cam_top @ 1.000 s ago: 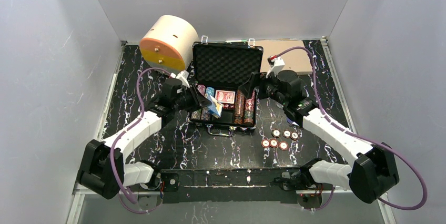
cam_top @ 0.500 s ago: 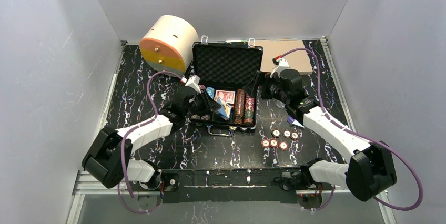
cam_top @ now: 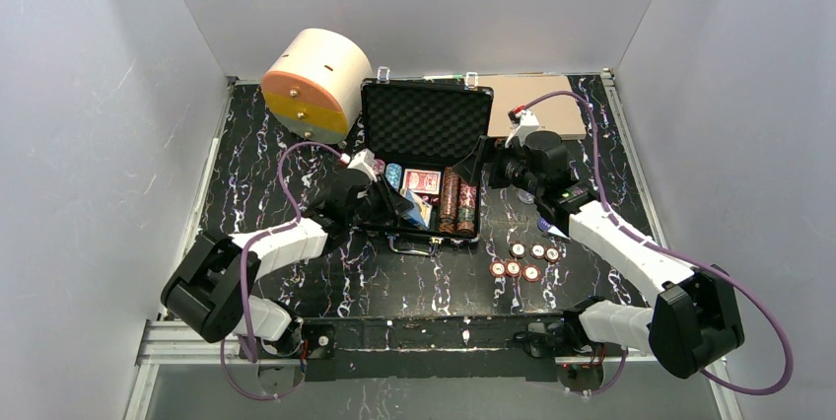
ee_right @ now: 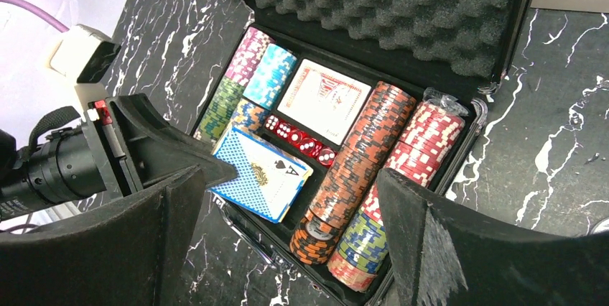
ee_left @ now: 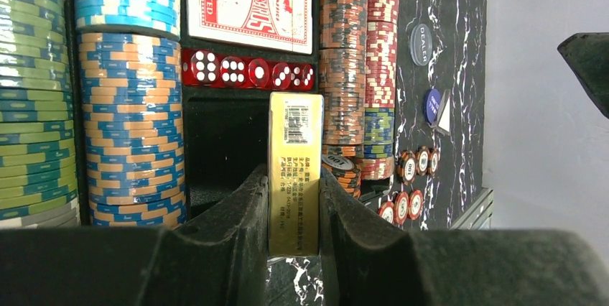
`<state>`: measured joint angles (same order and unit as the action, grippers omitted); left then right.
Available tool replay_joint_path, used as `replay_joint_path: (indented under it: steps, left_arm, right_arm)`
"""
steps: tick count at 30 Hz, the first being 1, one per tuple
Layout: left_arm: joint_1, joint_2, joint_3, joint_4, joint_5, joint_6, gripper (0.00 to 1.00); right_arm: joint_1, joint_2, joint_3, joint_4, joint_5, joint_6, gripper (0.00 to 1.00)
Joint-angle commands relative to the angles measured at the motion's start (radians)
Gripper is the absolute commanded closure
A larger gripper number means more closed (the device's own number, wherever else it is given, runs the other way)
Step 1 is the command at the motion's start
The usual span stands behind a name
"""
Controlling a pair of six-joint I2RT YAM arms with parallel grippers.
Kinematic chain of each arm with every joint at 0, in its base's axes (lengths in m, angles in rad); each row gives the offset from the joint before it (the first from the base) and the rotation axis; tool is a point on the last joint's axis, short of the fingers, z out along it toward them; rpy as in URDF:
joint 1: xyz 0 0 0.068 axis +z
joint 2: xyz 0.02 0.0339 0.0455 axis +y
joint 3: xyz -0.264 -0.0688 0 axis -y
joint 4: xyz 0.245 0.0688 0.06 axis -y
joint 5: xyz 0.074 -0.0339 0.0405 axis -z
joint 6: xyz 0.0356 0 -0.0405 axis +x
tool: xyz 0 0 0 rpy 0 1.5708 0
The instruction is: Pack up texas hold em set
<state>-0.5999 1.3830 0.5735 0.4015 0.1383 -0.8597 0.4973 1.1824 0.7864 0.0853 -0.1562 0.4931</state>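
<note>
The black briefcase point(cam_top: 426, 124) lies open, foam lid up. Inside are striped chip stacks point(ee_left: 129, 126), a red card deck point(ee_left: 250, 1) and a row of red dice point(ee_left: 248, 72). My left gripper point(ee_left: 294, 174) is shut on the blue card deck point(ee_right: 262, 173), seen edge-on as a gold side point(ee_left: 294, 133) in the left wrist view. The deck hangs tilted over the empty slot just in front of the dice, its near end above the case's front rim. My right gripper point(ee_right: 291, 174) hovers open over the case's right chip rows point(ee_right: 366, 162), holding nothing.
Several loose chips point(cam_top: 522, 260) lie on the marbled table right of the case. Round buttons point(ee_left: 420, 44) sit beyond them. A big cream cylinder point(cam_top: 313, 80) stands at the back left; a flat tan board point(cam_top: 537, 100) lies at the back right.
My left arm has moved down and slightly right, lowering the blue deck toward the empty slot. The right arm has barely moved.
</note>
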Motion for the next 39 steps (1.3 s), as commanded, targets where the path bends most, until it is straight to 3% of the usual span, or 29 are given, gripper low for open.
replay_joint_path:
  steps: [1, 12, 15, 17, 20, 25, 34, 37, 39]
  left_arm:
    - [-0.011, 0.008, -0.028, 0.067, 0.019, -0.024, 1.00]
    - [-0.029, 0.094, -0.067, 0.208, 0.073, -0.101, 0.99]
    - [-0.040, 0.102, -0.060, 0.207, 0.073, -0.100, 0.88]
    - [-0.048, 0.089, -0.050, 0.183, 0.060, -0.089, 0.72]
    - [-0.069, 0.050, 0.017, -0.022, -0.033, -0.040, 0.48]
    - [-0.106, 0.009, 0.139, -0.264, -0.123, 0.017, 0.32]
    - [-0.121, 0.000, 0.328, -0.679, -0.365, 0.019, 0.25]
    - [-0.124, -0.005, 0.344, -0.712, -0.391, 0.028, 0.23]
    - [-0.124, 0.002, 0.353, -0.700, -0.379, 0.035, 0.28]
  right_arm:
    - [-0.002, -0.022, -0.016, 0.056, -0.024, -0.014, 0.03]
    - [-0.002, -0.021, -0.035, 0.072, -0.057, -0.007, 0.03]
    - [-0.003, -0.020, -0.038, 0.073, -0.068, -0.005, 0.03]
    - [-0.002, -0.020, -0.039, 0.069, -0.075, -0.001, 0.04]
    - [-0.002, -0.025, -0.047, 0.068, -0.069, 0.011, 0.03]
    - [-0.002, -0.028, -0.053, 0.070, -0.074, 0.017, 0.04]
    - [-0.002, -0.045, -0.074, 0.074, -0.074, 0.023, 0.04]
    - [-0.003, -0.062, -0.078, 0.065, -0.047, 0.015, 0.05]
    - [-0.002, -0.078, -0.082, 0.061, -0.033, 0.005, 0.07]
